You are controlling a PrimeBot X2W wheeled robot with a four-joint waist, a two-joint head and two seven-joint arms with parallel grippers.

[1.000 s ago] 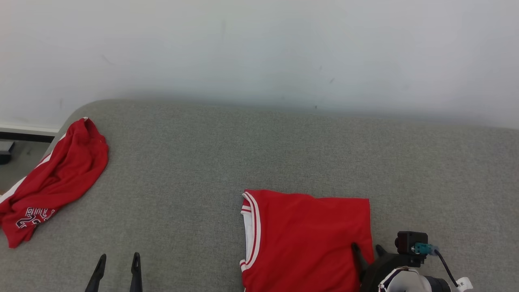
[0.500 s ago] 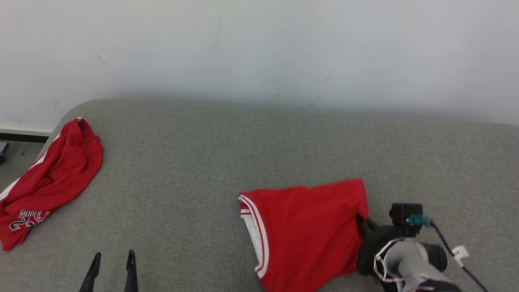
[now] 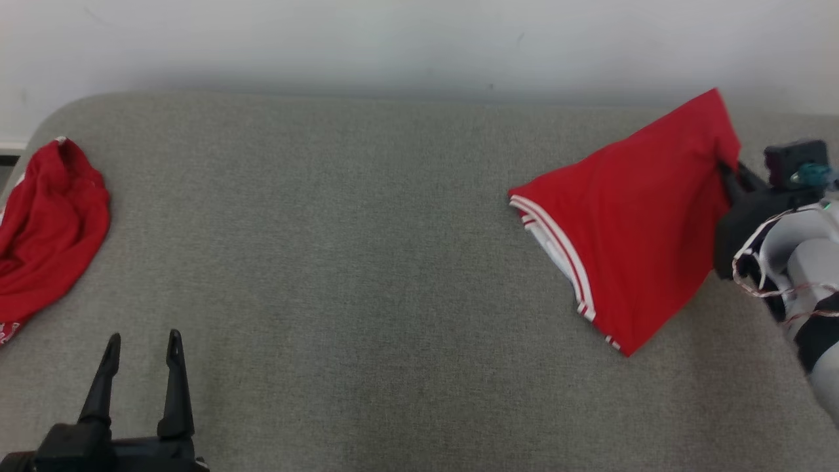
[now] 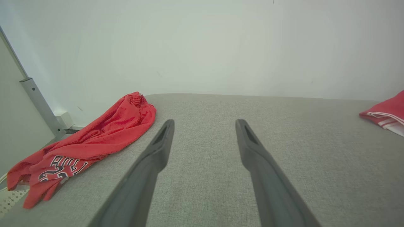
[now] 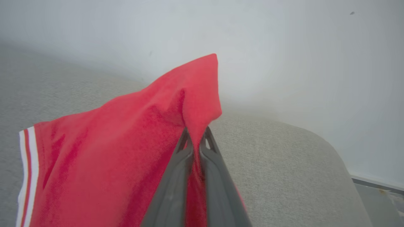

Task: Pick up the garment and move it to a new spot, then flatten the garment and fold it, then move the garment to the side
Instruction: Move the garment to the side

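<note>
The garment (image 3: 629, 223) is a folded red jersey with white-and-red trim. It hangs tilted at the right of the grey surface, its upper right corner raised and its lower edge touching or just above the surface. My right gripper (image 3: 727, 174) is shut on that raised corner. In the right wrist view, the fingers (image 5: 184, 157) pinch the red cloth (image 5: 126, 151) between them. My left gripper (image 3: 142, 341) stands open over the near left of the surface, holding nothing. The left wrist view shows its tips (image 4: 205, 124) apart and the garment's trimmed edge (image 4: 385, 113) far right.
A second red jersey (image 3: 46, 223) lies crumpled at the surface's far left edge, its printed lettering visible in the left wrist view (image 4: 94, 138). The grey padded surface (image 3: 367, 229) runs back to a white wall. Its rounded right corner (image 5: 315, 151) drops to the floor.
My right gripper shut on the garment's right edge, lifted it and carried it rightward and farther back. The head view has shifted. The left gripper stayed open.
</note>
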